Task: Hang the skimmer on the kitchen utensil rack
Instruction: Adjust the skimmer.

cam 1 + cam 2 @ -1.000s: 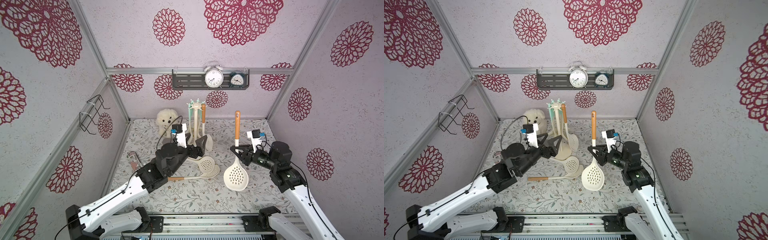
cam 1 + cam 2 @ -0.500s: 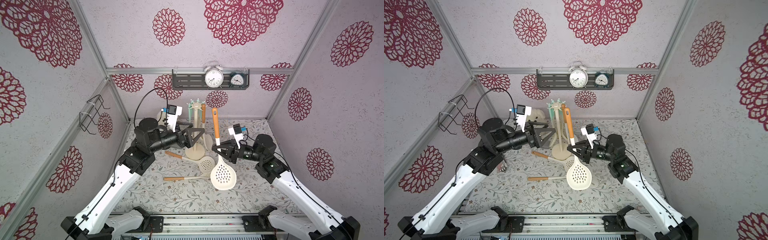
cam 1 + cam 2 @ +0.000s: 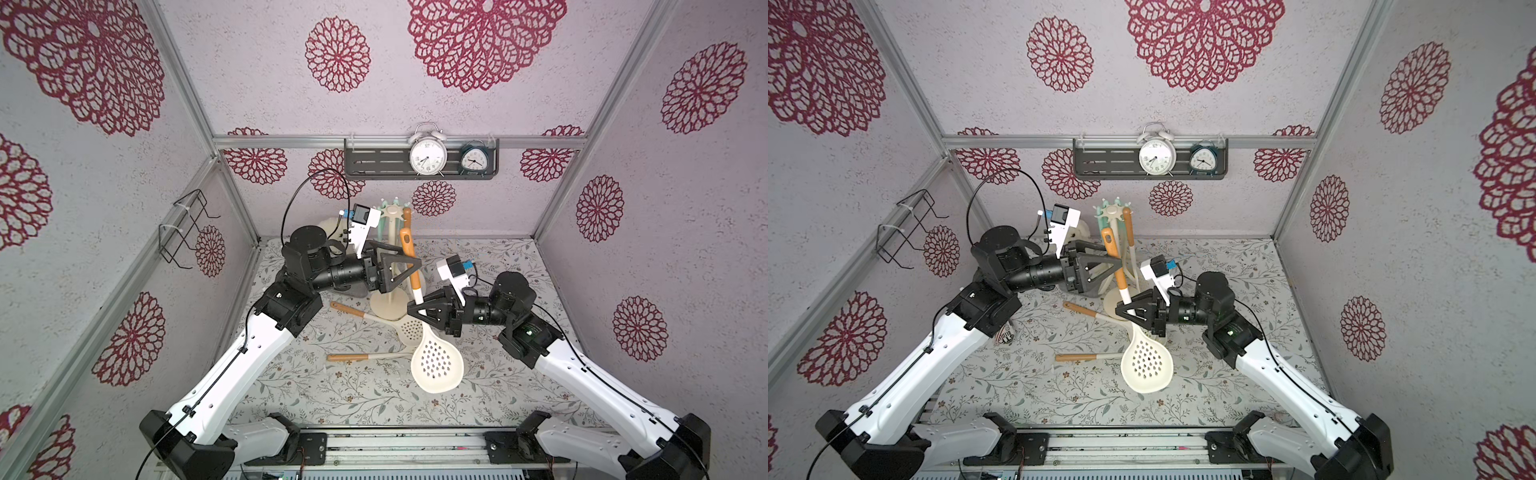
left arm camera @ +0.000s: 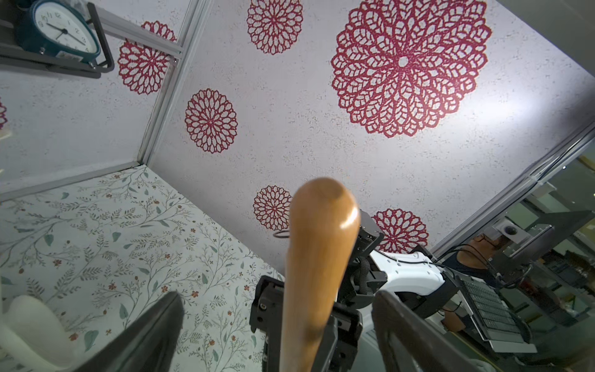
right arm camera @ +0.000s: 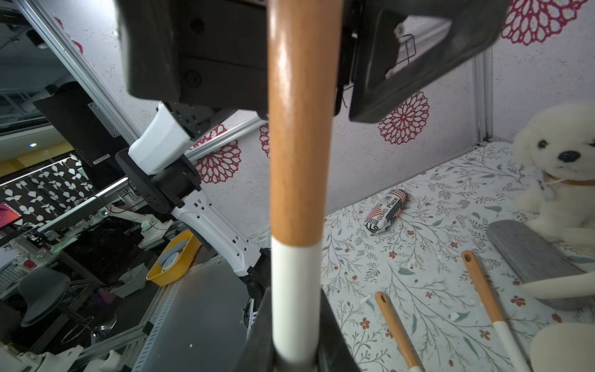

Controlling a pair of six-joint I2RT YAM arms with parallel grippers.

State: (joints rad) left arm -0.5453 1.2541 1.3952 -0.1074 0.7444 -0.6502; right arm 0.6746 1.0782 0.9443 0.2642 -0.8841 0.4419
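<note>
The skimmer (image 3: 436, 365) has a cream perforated head, a white neck and a wooden handle, and hangs tilted above the table. My right gripper (image 3: 417, 308) is shut on its white neck, as the right wrist view shows (image 5: 296, 322). My left gripper (image 3: 409, 270) stands open around the upper wooden handle (image 4: 318, 257), with its fingers (image 4: 154, 328) well apart from the wood. The kitchen utensil rack (image 3: 392, 232), a cream pole with a hook crown, stands just behind the handle's top. In both top views the skimmer (image 3: 1147, 365) sits between the two grippers (image 3: 1117, 270) (image 3: 1127, 311).
One wooden-handled utensil (image 3: 407, 218) hangs on the rack. Two more utensils (image 3: 353, 311) (image 3: 349, 357) lie on the floral table by the rack's base. A white plush dog (image 5: 563, 167), a grey slab (image 5: 531, 257) and a striped packet (image 5: 386, 209) sit nearby. A clock shelf (image 3: 374, 164) and a wire rack (image 3: 183, 232) hang on the walls.
My right arm carried the skimmer left toward the rack, tilting it. My left arm rose a little and brought its open jaws around the wooden handle.
</note>
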